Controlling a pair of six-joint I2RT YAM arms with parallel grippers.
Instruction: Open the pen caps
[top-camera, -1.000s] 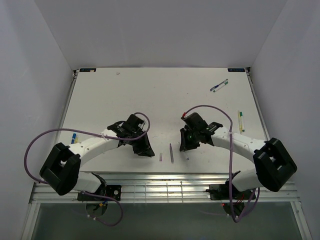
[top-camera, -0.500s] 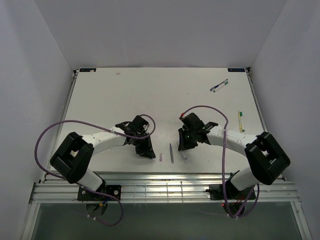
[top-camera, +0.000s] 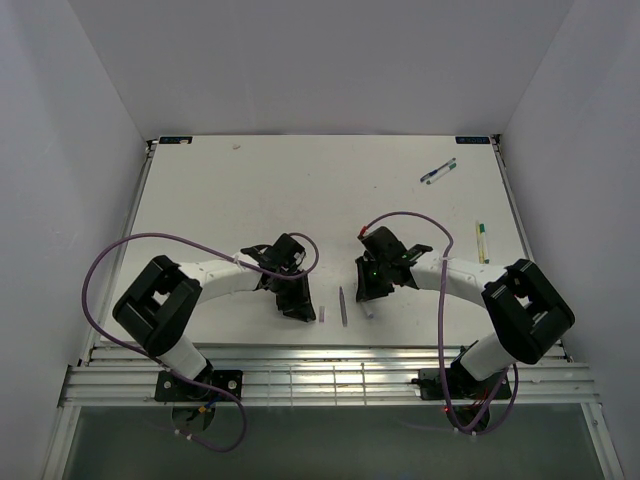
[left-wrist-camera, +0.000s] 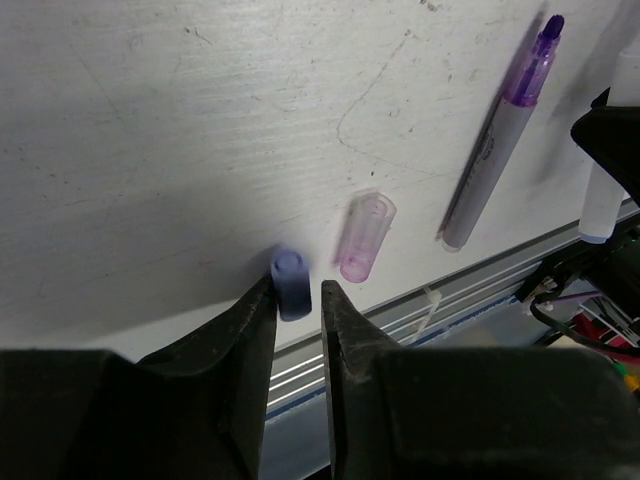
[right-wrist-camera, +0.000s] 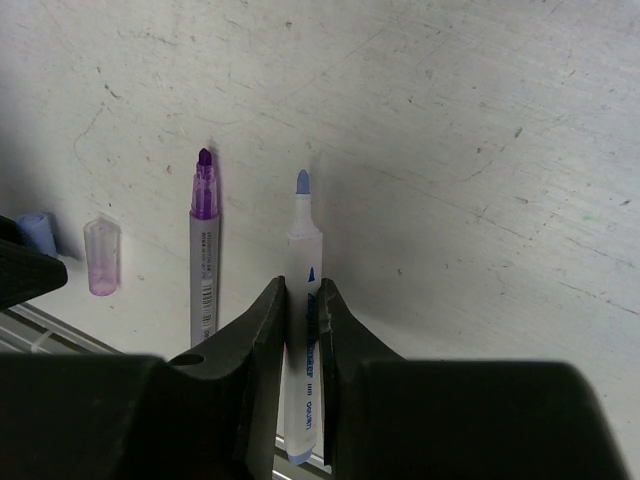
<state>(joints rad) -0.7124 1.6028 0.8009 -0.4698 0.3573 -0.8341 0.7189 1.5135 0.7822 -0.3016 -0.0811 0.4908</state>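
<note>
The right gripper (right-wrist-camera: 300, 292) pinches the blue pen (right-wrist-camera: 302, 235) tight. The left gripper (left-wrist-camera: 297, 292) sits loose around the blue cap (left-wrist-camera: 288, 270). It should open slowly so the cap won't roll.

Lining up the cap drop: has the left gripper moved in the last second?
Yes. The left gripper has edged right, closer to the purple pen, which has not moved.
</note>
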